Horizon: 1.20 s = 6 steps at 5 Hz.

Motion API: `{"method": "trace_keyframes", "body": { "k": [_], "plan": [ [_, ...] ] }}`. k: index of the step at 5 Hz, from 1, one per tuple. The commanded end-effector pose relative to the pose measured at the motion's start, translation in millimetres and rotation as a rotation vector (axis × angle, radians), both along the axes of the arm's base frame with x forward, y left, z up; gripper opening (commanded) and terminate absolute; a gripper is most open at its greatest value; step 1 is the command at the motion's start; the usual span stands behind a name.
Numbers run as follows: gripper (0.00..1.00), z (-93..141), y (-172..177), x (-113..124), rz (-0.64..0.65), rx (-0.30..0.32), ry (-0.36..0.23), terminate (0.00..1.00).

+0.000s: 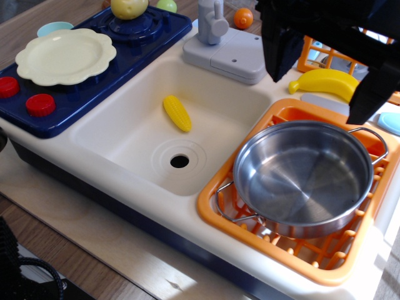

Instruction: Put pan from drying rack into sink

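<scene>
Views: one only, nothing shared.
Position: above and in front of the sink (125,134), looking down obliquely.
Nearness: close; the drying rack (212,209) lies right of the sink.

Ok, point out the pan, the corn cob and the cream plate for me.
pan (300,181): main camera view, on its shiny inner floor.
corn cob (177,113): main camera view, mid-length on the yellow kernels.
cream plate (65,56): main camera view, on its flat centre.
</scene>
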<state>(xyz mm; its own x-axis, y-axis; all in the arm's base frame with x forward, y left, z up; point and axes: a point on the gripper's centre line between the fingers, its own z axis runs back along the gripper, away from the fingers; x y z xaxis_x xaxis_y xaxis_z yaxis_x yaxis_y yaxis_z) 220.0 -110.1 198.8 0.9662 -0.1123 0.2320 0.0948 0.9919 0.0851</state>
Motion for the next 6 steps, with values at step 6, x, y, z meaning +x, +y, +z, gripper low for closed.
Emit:
{"method": "trace_keyframes", "body": {
  "k": [6],
  "plan": [
    [1.00, -41.6, -44.8, 10.6, 0.175, -0.142, -0.059, 0.00]
  ]
}}
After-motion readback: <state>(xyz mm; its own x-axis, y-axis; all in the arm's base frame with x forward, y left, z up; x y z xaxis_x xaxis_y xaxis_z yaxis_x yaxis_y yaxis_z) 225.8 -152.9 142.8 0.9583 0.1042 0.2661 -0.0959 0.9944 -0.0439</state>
